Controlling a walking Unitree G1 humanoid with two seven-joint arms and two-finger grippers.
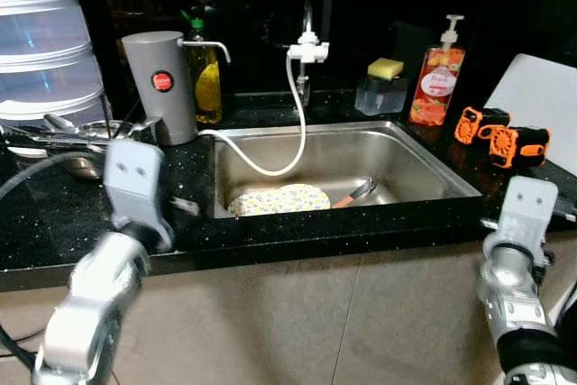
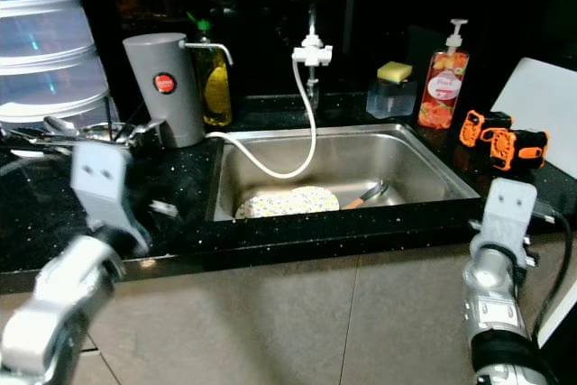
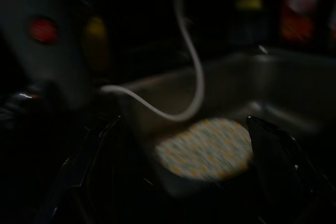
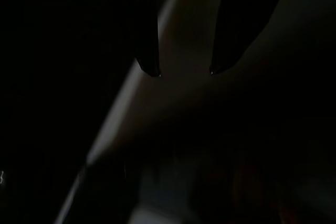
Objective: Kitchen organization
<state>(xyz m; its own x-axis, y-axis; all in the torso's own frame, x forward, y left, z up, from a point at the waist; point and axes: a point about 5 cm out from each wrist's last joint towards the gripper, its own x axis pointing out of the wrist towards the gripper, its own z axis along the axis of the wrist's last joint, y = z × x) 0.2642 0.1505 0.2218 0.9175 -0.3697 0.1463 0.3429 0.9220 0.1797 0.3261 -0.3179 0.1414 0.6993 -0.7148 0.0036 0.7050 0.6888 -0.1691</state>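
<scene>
A steel sink (image 1: 433,155) is set in the black counter, with a floral-patterned plate (image 1: 279,198) lying on its bottom. Beside the plate rests a utensil (image 1: 356,194) with an orange handle. A white hose (image 1: 297,123) loops from the faucet (image 1: 308,47) into the basin. My left arm (image 1: 135,182) is raised over the counter just left of the sink. In the left wrist view my left gripper (image 3: 181,150) is open, its fingers (image 3: 84,161) wide apart and the plate (image 3: 205,148) beyond them. My right arm (image 1: 523,223) hangs at the counter's front right. My right gripper (image 4: 181,72) is open in the dark.
A grey dispenser (image 1: 162,87) and a yellow bottle (image 1: 206,83) stand behind the sink's left corner. A sponge holder (image 1: 383,87) and an orange soap pump (image 1: 435,83) are at the back right. Orange-black tools (image 1: 500,137) and a white board (image 1: 541,92) lie right. Metal cookware (image 1: 63,137) sits left.
</scene>
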